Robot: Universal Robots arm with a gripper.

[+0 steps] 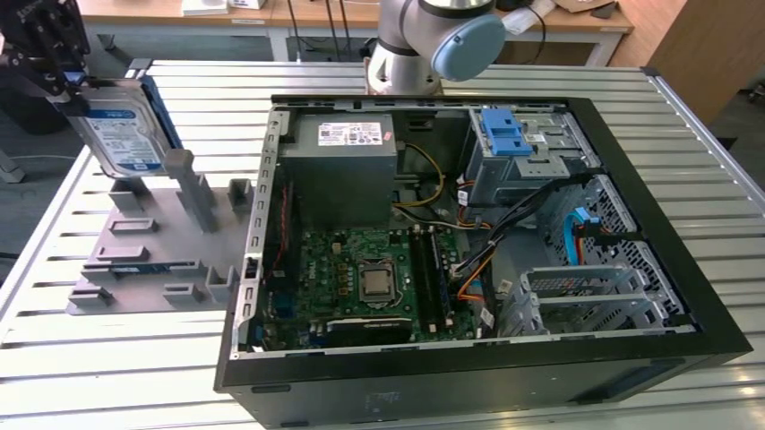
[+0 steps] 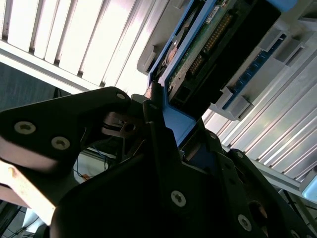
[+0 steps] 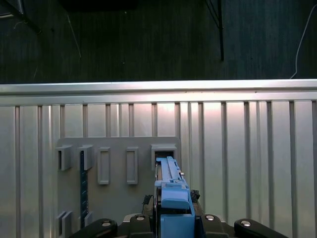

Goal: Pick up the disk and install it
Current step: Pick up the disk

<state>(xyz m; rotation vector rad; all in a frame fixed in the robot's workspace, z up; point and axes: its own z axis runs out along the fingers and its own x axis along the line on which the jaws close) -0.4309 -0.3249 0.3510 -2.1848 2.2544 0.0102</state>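
In the exterior view we see one disk, upright, pinched at its top by the one gripper, above one grey rack beside one open computer case. In the second wrist view, fingers clamp its blue frame. In the first wrist view, the disk reaches from the gripper toward a rack slot.

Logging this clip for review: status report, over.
One gripper, shut on the disk. Disk upright at the grey holder rack, not yet in the open computer case. No obstruction seen between.

Strong glare whitens the worktop in both wrist views; the gripper is dark, in shadow.
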